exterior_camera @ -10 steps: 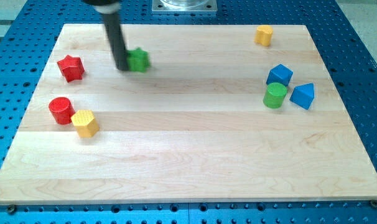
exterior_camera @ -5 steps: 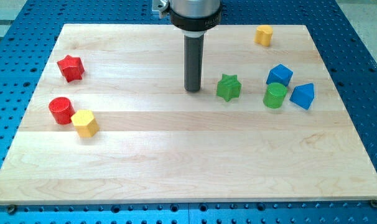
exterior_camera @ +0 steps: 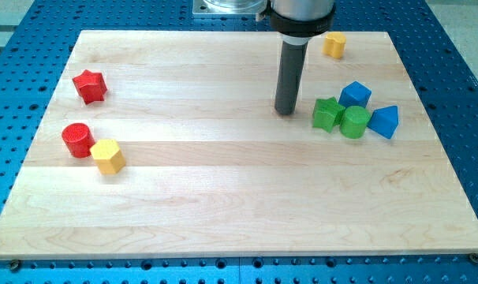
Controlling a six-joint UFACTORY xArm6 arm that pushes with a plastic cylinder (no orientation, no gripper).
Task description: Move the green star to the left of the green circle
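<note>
On the view's right half of the table (exterior_camera: pixel 223 197), the green star (exterior_camera: pixel 327 113) sits touching the green circle (exterior_camera: pixel 354 122), on that block's left side as the view has it. My tip (exterior_camera: pixel 285 111) stands just beside the star on the view's left, with a narrow strip of bare wood between them. There is no claw on this arm, only the rod, so nothing spreads or pinches.

The blue cube (exterior_camera: pixel 355 94) is close above the pair and seems to touch them, and the blue wedge (exterior_camera: pixel 384 121) sits against the circle's far side. The yellow block (exterior_camera: pixel 334 44) near the view's top edge is well apart.

Judging by how they lie, the placing step looks done or nearly so: the star is already left of the circle. The next move calls for restraint; another shove rightward would likely drive the circle into the wedge and scatter the cluster. Drawing the tip away toward the view's left seems the safer course.
</note>
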